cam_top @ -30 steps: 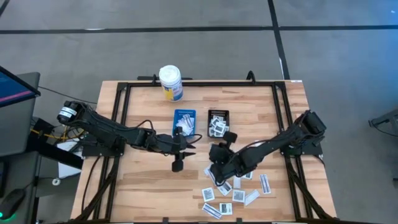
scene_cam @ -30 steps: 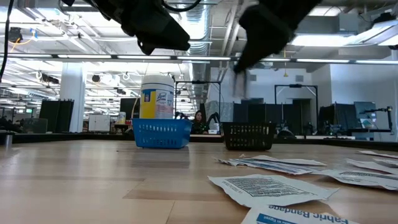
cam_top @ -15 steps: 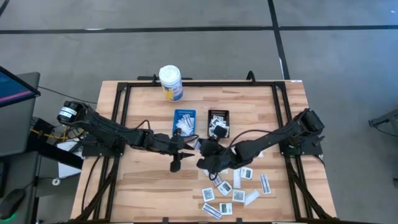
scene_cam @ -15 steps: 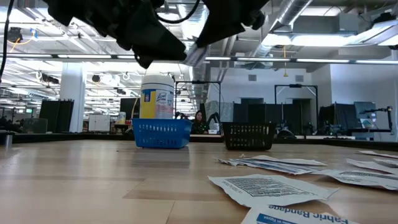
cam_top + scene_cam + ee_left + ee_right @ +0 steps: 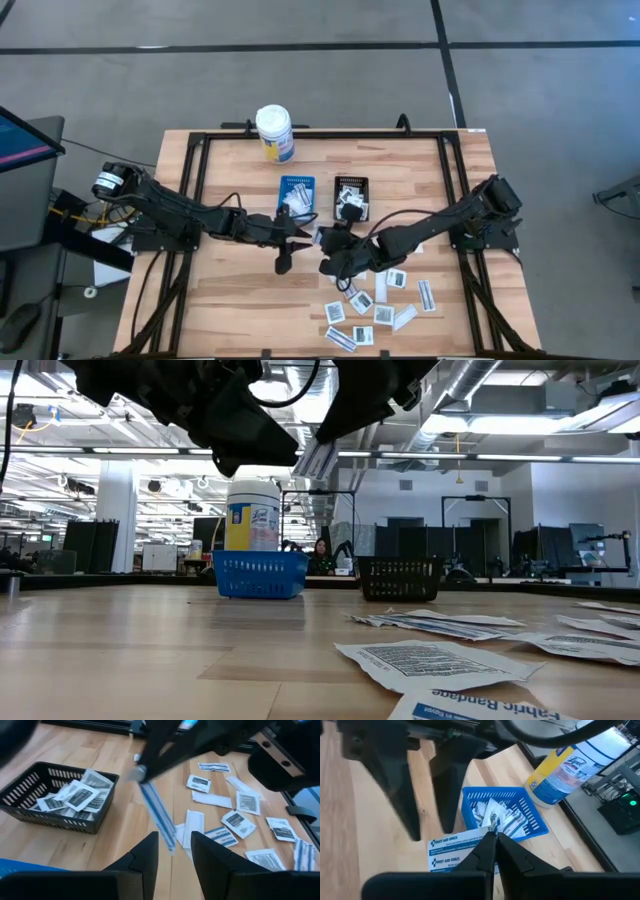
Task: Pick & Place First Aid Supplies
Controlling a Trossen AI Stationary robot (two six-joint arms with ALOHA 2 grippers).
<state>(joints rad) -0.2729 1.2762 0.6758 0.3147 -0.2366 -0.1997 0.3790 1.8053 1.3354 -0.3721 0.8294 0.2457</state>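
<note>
My right gripper (image 5: 492, 836) is shut on a narrow white strip packet (image 5: 157, 817) with blue print, held in the air near the table's middle, in front of the blue tray (image 5: 296, 195). My left gripper (image 5: 175, 847) faces it from the table's left, open. Its two fingers stand on either side of the strip's free lower end, and I see no touch. Several more white packets (image 5: 375, 305) lie flat on the wood at the near right. Both the blue tray and the black tray (image 5: 351, 198) hold packets. My right gripper pinches the strip packet by its upper end (image 5: 141, 776) between its two fingertips. The fingers come from the table's right, slanting down. The strip hangs slantwise below them, clear of the table, its free end (image 5: 170, 847) toward my left gripper.
A white bottle with a yellow label (image 5: 274, 133) stands at the far edge behind the blue tray. A black frame (image 5: 200, 160) runs round the tabletop. Bare wood lies at the near left (image 5: 230, 310).
My right gripper has risen from the loose packets with the strip and carried it toward the table's left and far side, up to my left gripper. The strip is lifted clear. My left gripper has sunk slightly and stays open.
</note>
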